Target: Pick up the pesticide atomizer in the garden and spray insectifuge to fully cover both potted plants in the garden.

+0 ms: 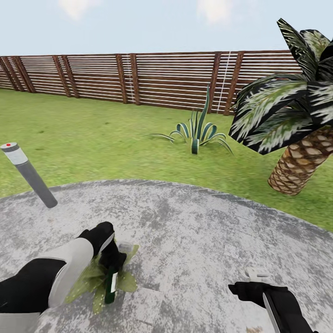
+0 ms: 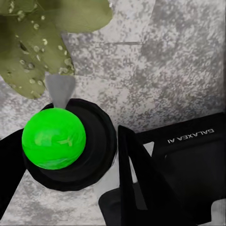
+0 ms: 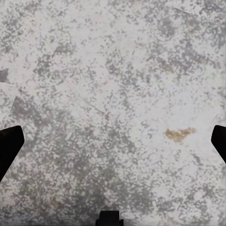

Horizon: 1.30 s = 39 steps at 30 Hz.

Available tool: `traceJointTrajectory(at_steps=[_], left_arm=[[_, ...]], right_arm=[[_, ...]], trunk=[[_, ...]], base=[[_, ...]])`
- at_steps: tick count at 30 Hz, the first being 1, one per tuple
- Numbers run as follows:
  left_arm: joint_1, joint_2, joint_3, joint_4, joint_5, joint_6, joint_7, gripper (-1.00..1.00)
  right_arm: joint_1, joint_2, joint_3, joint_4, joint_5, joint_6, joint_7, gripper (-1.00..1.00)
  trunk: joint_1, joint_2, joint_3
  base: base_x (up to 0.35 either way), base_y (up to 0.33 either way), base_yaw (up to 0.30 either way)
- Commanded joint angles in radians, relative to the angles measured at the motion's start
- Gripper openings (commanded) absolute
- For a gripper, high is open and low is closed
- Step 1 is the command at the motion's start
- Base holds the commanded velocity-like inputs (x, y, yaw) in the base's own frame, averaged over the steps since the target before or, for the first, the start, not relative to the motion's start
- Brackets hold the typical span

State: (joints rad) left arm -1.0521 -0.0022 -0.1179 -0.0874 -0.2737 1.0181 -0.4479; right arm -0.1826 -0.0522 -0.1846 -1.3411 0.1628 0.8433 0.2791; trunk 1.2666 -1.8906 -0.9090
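My left end effector (image 1: 112, 264) is clamped on the atomizer (image 1: 110, 286), holding it over a potted plant (image 1: 95, 282) at the near edge of the patio (image 1: 194, 231). On the head camera the dark bottle hangs roughly upright below the fingers, in front of the plant's leaves. On the left wrist camera I look along the bottle (image 2: 70, 143): a bright green round face sits in its dark body, and a pale grey nozzle (image 2: 61, 89) points toward wet, droplet-covered leaves (image 2: 33, 52) over the paving. One black finger (image 2: 129, 165) lies against the bottle's side.

My right end effector (image 1: 256, 280) hangs low over bare patio, well apart from the plant. On its wrist camera the two black fingertips (image 3: 9, 146) sit at opposite edges, spread wide with nothing between them but mottled grey stone with a small brown stain (image 3: 180, 134).

A grey bollard lamp stands on the patio's far left edge, and beyond the patio I see lawn (image 1: 92, 138), a striped agave (image 1: 198, 132), a palm (image 1: 296, 134) and the slatted fence (image 1: 138, 76).
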Motion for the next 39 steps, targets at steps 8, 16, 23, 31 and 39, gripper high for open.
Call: traceJointTrajectory(at_steps=[8,16,23,31,39], left_arm=[[-0.039,0.000,-0.007,0.000,-0.006,0.001,-0.011,-1.00],[0.055,-0.004,-0.005,-0.006,-0.006,-0.001,-0.012,-1.00],[0.136,-0.004,-0.005,-0.006,-0.005,-0.001,-0.012,-1.00],[0.132,-0.003,-0.008,-0.003,-0.005,-0.001,-0.012,-1.00],[-0.011,0.002,-0.009,-0.003,-0.006,0.000,-0.009,-1.00]], right_arm=[[0.000,0.000,0.000,-0.001,0.010,0.004,0.009,1.00],[0.000,0.000,0.000,-0.001,0.010,0.004,0.009,1.00],[0.000,0.000,0.000,-0.001,0.010,0.004,0.009,1.00],[0.000,0.000,0.000,-0.001,0.010,0.004,0.009,1.00],[0.000,0.000,0.000,-0.001,0.010,0.004,0.009,1.00]], trunk=[[0.000,0.000,-0.001],[0.000,0.000,-0.001],[0.000,0.000,-0.001],[0.000,0.000,-0.001],[0.000,0.000,-0.001]], base=[[0.000,0.000,0.000],[-0.021,-0.023,0.000],[-0.135,-0.135,0.000],[-0.014,-0.013,0.000],[0.000,0.000,0.000]])
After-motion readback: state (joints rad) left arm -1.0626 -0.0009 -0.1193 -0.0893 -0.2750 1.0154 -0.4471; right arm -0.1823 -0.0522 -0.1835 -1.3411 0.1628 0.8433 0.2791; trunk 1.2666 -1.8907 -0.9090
